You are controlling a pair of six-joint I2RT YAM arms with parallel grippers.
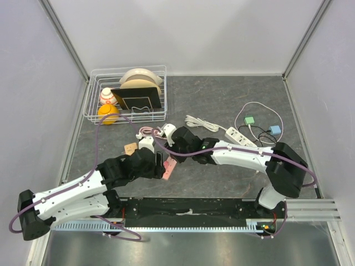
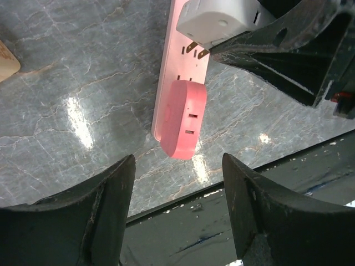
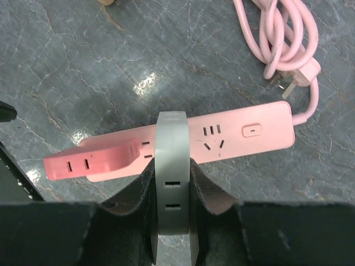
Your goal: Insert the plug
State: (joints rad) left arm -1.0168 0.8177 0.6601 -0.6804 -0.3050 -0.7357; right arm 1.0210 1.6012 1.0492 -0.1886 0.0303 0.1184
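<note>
A pink power strip (image 3: 249, 133) lies flat on the grey table, also seen in the left wrist view (image 2: 178, 72) and the top view (image 1: 168, 169). A pink adapter (image 3: 94, 160) sits in its end socket. My right gripper (image 3: 172, 183) is shut on a white plug (image 3: 172, 160) and holds it just above the strip's middle sockets. In the left wrist view the white plug (image 2: 216, 22) is tilted, and its metal prongs (image 2: 195, 51) are bare, close over the strip. My left gripper (image 2: 177, 185) is open and empty, near the strip's adapter end.
The strip's coiled pink cord (image 3: 283, 39) lies beside it. A white power strip (image 1: 241, 137) with cord, a green adapter (image 1: 250, 119) and a blue adapter (image 1: 275, 130) lie at the right. A wire rack (image 1: 91, 97) of dishes stands at the back left. A small tan block (image 1: 130, 148) lies nearby.
</note>
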